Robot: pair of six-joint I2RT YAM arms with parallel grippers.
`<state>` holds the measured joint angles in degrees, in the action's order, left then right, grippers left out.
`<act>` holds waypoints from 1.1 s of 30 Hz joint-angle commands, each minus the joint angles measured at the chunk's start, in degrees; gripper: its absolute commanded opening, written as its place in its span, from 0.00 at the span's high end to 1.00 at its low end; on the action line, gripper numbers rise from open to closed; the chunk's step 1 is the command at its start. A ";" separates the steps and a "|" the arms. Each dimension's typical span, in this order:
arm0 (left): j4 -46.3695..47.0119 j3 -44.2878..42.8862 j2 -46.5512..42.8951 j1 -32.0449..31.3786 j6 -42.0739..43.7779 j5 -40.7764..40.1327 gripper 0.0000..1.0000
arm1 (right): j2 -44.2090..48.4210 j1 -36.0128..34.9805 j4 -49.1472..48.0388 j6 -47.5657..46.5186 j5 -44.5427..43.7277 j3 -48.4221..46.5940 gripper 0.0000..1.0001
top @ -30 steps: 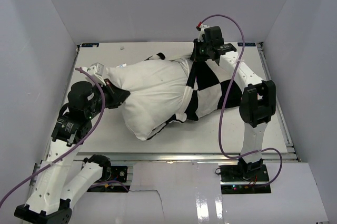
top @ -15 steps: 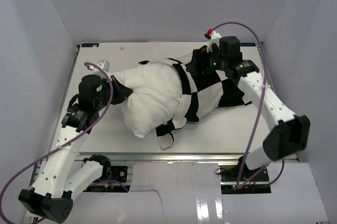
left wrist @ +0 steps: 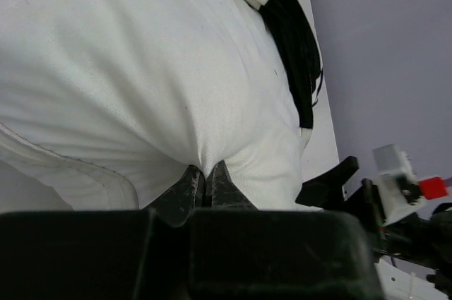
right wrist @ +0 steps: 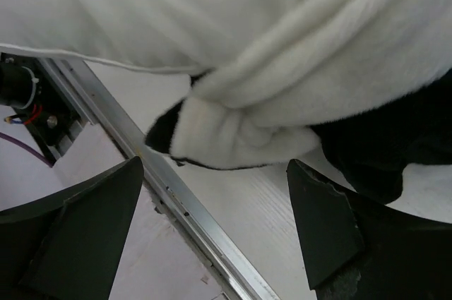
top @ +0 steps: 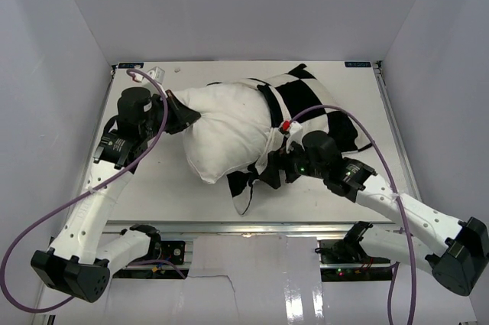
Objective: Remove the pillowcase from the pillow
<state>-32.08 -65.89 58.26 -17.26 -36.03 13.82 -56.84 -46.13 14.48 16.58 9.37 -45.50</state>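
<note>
- The pillow (top: 221,130) runs from the centre out toward 9 o'clock, with its off-white end bare and held up off the table by the left gripper.
- The pillowcase (top: 317,103), checked black and white, covers the other end, from the centre toward 2 o'clock. Its rolled edge (right wrist: 282,67) bunches across the pillow's middle.
- A loose corner (top: 243,189) of the pillowcase trails toward 6 o'clock, near the front rail.
- The left gripper (top: 182,115), at 9 o'clock, has its fingers pressed together, pinching a fold of the pillow's white fabric.
- The right gripper (top: 279,168), at 5 o'clock, has its fingers spread wide just short of the rolled edge and grips nothing.
</note>
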 commanded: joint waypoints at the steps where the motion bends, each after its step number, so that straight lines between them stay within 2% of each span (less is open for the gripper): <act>1: 5.00 -5.03 1.06 0.03 -1.50 3.58 1.00 | 0.42 -0.36 -8.48 4.33 -3.84 4.53 0.13; 3: 5.09 -5.39 2.29 0.03 -1.50 3.75 1.00 | -2.56 -0.98 -13.13 4.51 -4.26 5.07 0.15; 7: 5.09 -5.83 4.23 0.03 -1.06 3.49 1.00 | -11.43 -1.60 -13.78 4.07 -7.51 1.92 0.15; 10: 3.60 -7.06 6.51 0.12 0.43 2.26 1.00 | -14.44 -1.60 -15.87 4.43 -12.15 1.98 0.27; 11: 3.16 -7.76 7.04 0.03 0.78 2.17 1.00 | -14.79 -1.42 -15.97 4.51 -13.57 2.25 0.39; 13: 2.28 -8.46 8.00 0.12 1.40 1.73 1.00 | -14.88 -0.55 -15.63 4.69 -17.43 3.21 0.52; 14: 1.76 -9.08 8.27 0.12 2.27 1.30 1.00 | -14.44 1.46 -15.27 5.13 -18.50 3.92 0.70; 16: -0.35 -11.62 9.15 0.38 3.16 0.15 1.00 | -13.83 4.19 -14.57 7.14 -21.21 5.58 0.90; 19: -2.29 -13.92 9.51 0.91 3.95 2.51 1.00 | -11.98 9.73 -14.57 8.38 -26.22 9.80 0.92; 21: -0.20 -11.30 8.19 0.91 2.56 8.89 1.00 | -11.80 12.63 -14.57 8.99 -30.52 11.30 0.92; 24: 0.88 -10.40 6.43 0.91 2.36 10.78 1.00 | -11.80 16.15 -14.57 10.93 -34.31 11.57 0.92; 27: -4.12 -13.99 7.48 1.17 5.43 9.38 1.00 | -11.45 22.21 -14.57 11.55 -33.02 13.58 0.92; 30: -5.72 -16.38 9.41 2.93 7.02 19.46 1.00 | -8.74 25.82 -14.83 13.39 -35.46 17.17 0.92; 33: -3.53 -12.79 7.23 2.93 7.20 22.13 1.00 | -4.25 26.09 -17.11 12.08 -33.03 19.91 0.92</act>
<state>-39.40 -77.71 69.43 -15.77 -30.76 30.04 -63.96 -21.30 -1.63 28.40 -18.50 -27.68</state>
